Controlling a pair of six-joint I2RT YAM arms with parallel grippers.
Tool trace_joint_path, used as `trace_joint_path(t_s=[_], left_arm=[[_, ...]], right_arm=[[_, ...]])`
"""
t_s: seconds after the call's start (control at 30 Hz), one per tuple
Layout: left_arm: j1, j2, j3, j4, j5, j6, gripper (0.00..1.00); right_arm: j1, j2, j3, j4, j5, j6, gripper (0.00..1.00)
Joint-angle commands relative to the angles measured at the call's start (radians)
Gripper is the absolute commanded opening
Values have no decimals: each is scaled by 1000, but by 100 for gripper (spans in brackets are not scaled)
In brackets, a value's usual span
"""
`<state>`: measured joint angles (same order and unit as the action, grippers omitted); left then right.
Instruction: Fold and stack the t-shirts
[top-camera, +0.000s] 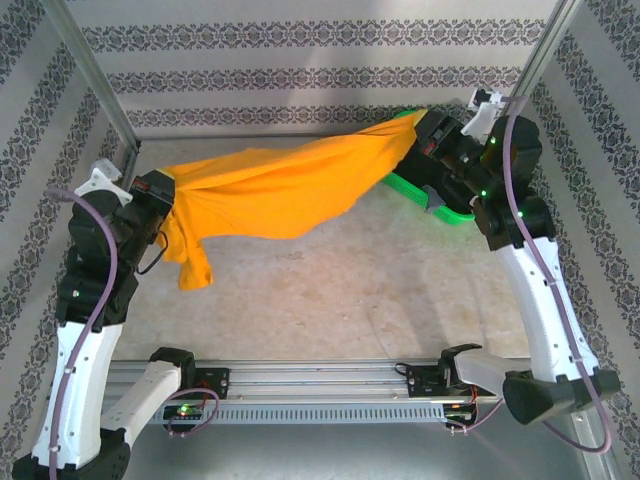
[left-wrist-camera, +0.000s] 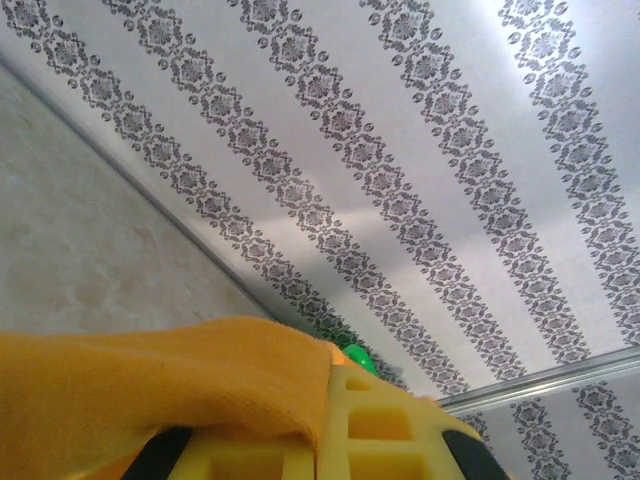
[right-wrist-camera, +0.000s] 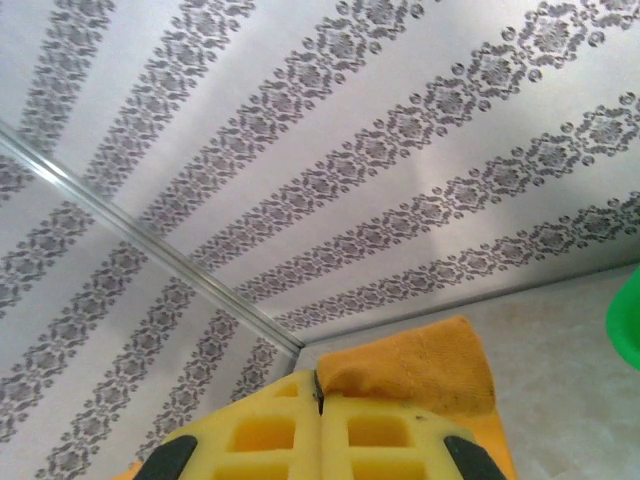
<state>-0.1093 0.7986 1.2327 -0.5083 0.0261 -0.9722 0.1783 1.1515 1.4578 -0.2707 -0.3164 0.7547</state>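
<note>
Both arms have the mustard-orange t-shirt (top-camera: 280, 190) strung up in the air between them, over the far half of the table (top-camera: 330, 300). The left gripper (top-camera: 160, 200) has one end pinched at the far left. The right gripper (top-camera: 425, 128) has the other end at the far right and sits a bit higher, so the whole shirt slopes up from left to right.

The cloth sags a little in the middle. A loose bit, maybe a sleeve, dangles below the left gripper toward the table, but I honestly can't tell if it touches.

The left wrist cam shows orange fabric draped over the yellow fingers (left-wrist-camera: 338, 420), clamped in there, with the patterned wall (left-wrist-camera: 450, 150) behind. On the right wrist cam the two yellow fingers (right-wrist-camera: 300, 400) are pressed tight together, with a fold of the same orange cloth sticking out on top of the right one. So both claws are closed on the shirt.

The green basket (top-camera: 440, 208) sits on the table at the far right, under the right gripper. It's partly hidden by the arm and the raised end of the shirt, and I can't make out what's inside from here.
</note>
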Motion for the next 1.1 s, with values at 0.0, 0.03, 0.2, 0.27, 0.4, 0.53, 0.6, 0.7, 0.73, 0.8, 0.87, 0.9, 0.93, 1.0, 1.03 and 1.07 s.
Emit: trace_joint_path(t_s=[0.0, 0.03, 0.2, 0.27, 0.4, 0.53, 0.6, 0.7, 0.73, 0.8, 0.87, 0.9, 0.93, 1.0, 1.03, 1.07], left_arm=[[9, 16, -40, 22, -32, -2, 5], [8, 34, -56, 25, -36, -8, 4], [25, 215, -80, 6, -75, 15, 0], [52, 338, -73, 4, -87, 51, 0], [133, 562, -28, 3, 24, 122, 26], [131, 581, -22, -104, -15, 143, 67], [117, 532, -56, -191, -47, 137, 70], [80, 442, -148, -324, -65, 147, 69], [66, 407, -199, -352, -45, 141, 69], [41, 335, -303, -387, -3, 108, 70], [16, 281, -410, -387, 43, 69, 71], [9, 268, -450, -374, 53, 58, 71], [7, 259, -487, -342, 68, 51, 72], [5, 274, -525, -266, 84, 45, 79], [5, 299, -531, -214, 92, 54, 82], [5, 338, -528, -167, 100, 65, 82]], right_arm=[[-16, 18, -47, 31, 4, 3, 0], [-16, 38, -51, 31, 4, 8, 0], [19, 252, 19, -4, 2, -8, 0], [39, 377, 73, -41, 15, -17, 0], [48, 610, 210, -165, -6, -46, 25], [73, 667, 227, -287, 26, -109, 57], [92, 621, 150, -302, 53, -129, 61], [138, 506, -32, -305, 102, -161, 62], [161, 465, -97, -302, 113, -174, 62], [215, 395, -221, -300, 129, -211, 62], [304, 331, -333, -291, 156, -263, 63], [349, 311, -370, -294, 176, -291, 65], [408, 295, -412, -295, 190, -321, 67], [486, 290, -460, -295, 181, -353, 70], [523, 295, -474, -291, 173, -367, 71], [563, 309, -478, -291, 166, -382, 72]])
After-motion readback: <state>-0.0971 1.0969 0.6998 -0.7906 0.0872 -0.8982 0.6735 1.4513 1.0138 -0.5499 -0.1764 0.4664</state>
